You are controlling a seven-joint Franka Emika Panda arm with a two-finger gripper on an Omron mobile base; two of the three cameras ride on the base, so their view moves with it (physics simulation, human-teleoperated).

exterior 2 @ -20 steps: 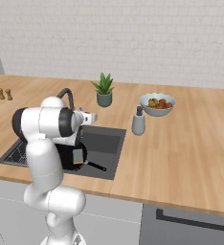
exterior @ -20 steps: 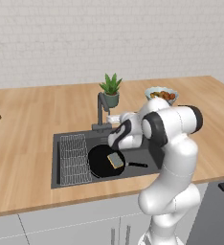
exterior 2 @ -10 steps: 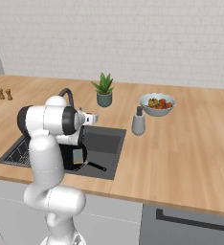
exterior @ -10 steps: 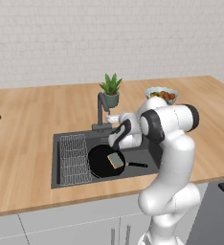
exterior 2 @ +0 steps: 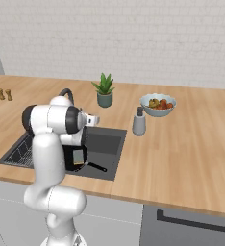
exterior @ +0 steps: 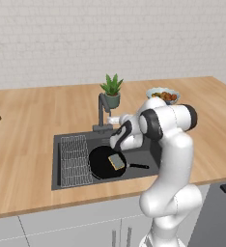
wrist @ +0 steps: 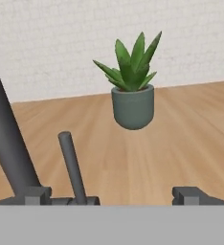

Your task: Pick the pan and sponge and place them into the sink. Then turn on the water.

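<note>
Fingertips (wrist: 37, 195) spread wide with nothing between them, gripper (wrist: 115, 196) levelled at the thin dark grey faucet lever (wrist: 73, 167), which stands upright just inside the left tip. Judged as lined up for the last step, turning on the water; no stream visible yet. Dark grey angular faucet (exterior: 104, 112) rising at the back rim of the large dark grey rectangular sink (exterior: 71, 178), close ahead of the hand. Round black frying pan (exterior: 105, 162) already lying on the basin floor, thin straight handle pointing right, beside the wire grid rack (exterior: 76, 159). Small square sponge (exterior: 117, 161), yellow side showing, resting inside the pan, probably tilted against its wall, though too small to be sure. Behind the lever, well apart, a spiky green plant in a rounded grey-green pot (wrist: 133, 105) on the wooden counter (wrist: 190, 143). Farther right, a grey soap dispenser (exterior 2: 139, 123) and a pale bowl of fruit (exterior 2: 157, 104)
</note>
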